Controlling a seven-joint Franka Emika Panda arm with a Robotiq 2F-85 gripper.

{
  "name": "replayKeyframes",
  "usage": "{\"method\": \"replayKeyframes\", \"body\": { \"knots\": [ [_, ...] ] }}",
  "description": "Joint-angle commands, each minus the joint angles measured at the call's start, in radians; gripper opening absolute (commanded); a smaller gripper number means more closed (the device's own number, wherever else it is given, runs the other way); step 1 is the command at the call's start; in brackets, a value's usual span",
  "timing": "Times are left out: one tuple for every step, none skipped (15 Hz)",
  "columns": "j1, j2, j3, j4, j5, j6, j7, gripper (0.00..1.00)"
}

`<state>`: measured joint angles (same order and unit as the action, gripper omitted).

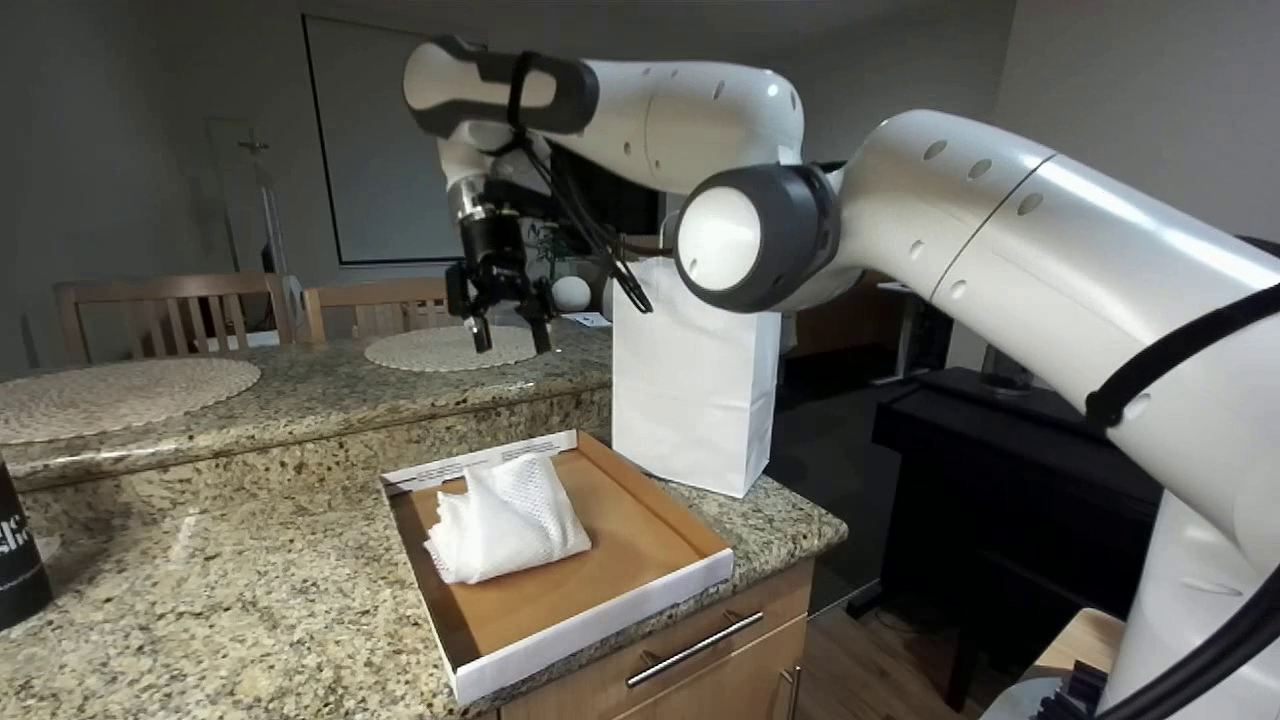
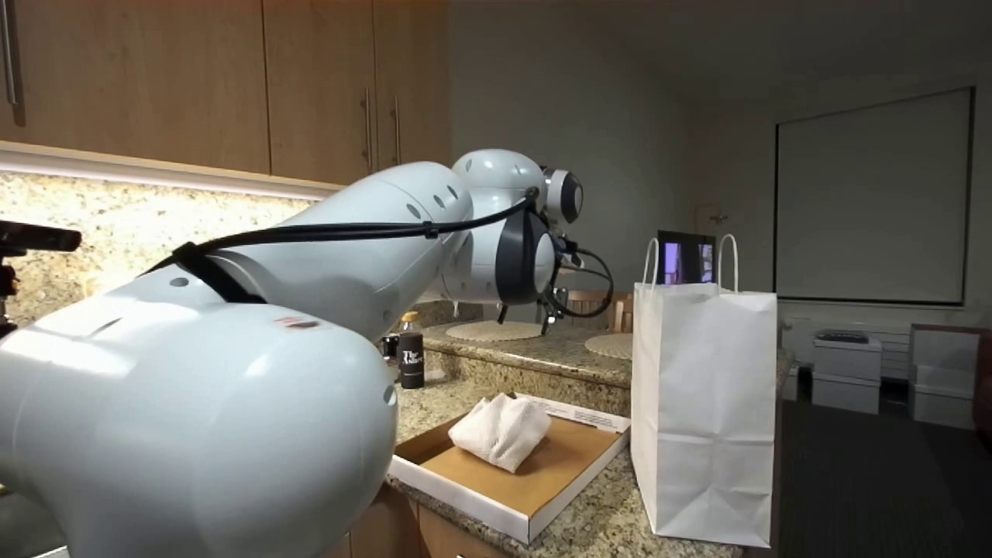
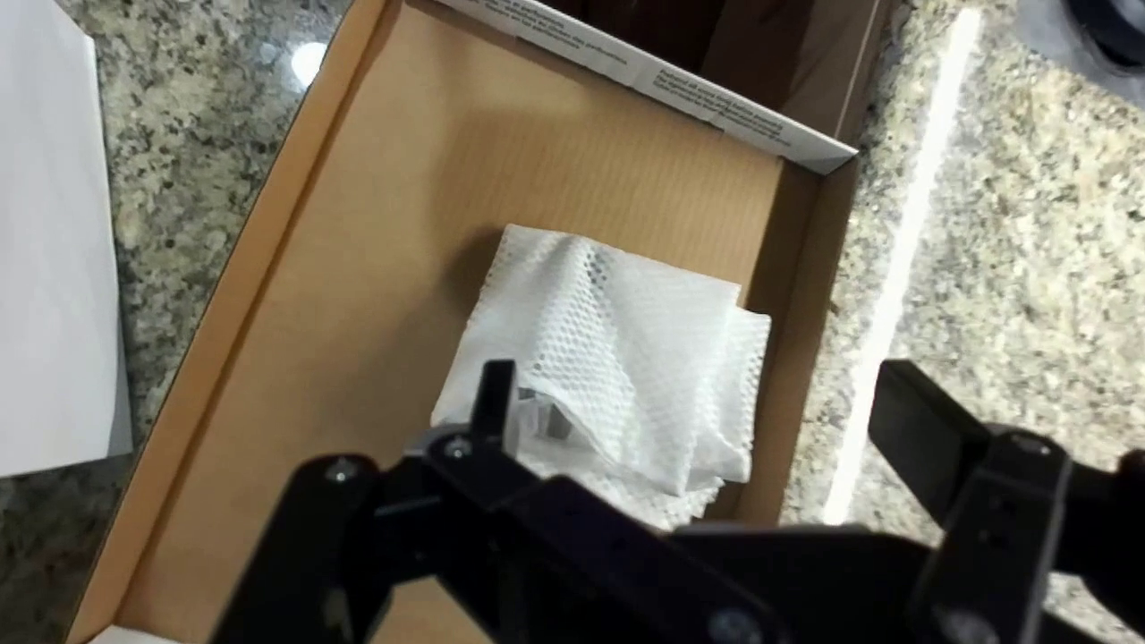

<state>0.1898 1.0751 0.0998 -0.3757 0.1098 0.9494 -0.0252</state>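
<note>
My gripper hangs in the air well above the counter, fingers spread wide with nothing between them. A crumpled white textured cloth or paper towel lies in a shallow cardboard tray, and it appears in both exterior views. Seen from the wrist, the towel lies below the gripper. The left finger overlaps it in the picture, while the right finger stands over the granite outside the tray. Whether anything is under the towel's folds is hidden. In an exterior view the gripper is partly behind the arm.
A tall white paper bag with handles stands upright beside the tray at the counter's end. A dark bottle with a yellow cap is farther along the counter. Behind rises a granite ledge bearing round woven placemats. Wall cabinets hang above.
</note>
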Motion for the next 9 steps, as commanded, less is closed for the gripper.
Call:
{"method": "replayKeyframes", "body": {
  "knots": [
    [0.010,0.104,-0.036,0.007,-0.037,-0.009,0.071,1.00],
    [0.008,0.134,-0.041,0.008,-0.040,-0.021,0.081,1.00],
    [0.008,0.160,-0.043,0.011,-0.042,-0.034,0.083,1.00],
    [0.009,0.186,-0.042,0.022,-0.041,-0.028,0.071,1.00],
    [0.010,0.209,-0.039,0.026,-0.039,-0.011,0.062,1.00],
    [0.013,0.244,-0.042,0.065,-0.026,-0.026,0.054,1.00],
    [0.012,0.210,-0.031,-0.017,-0.031,0.006,0.052,1.00],
    [0.014,0.217,-0.027,-0.010,-0.030,0.013,0.042,1.00],
    [0.016,0.221,-0.022,-0.005,-0.026,0.024,0.038,1.00]
  ]
}}
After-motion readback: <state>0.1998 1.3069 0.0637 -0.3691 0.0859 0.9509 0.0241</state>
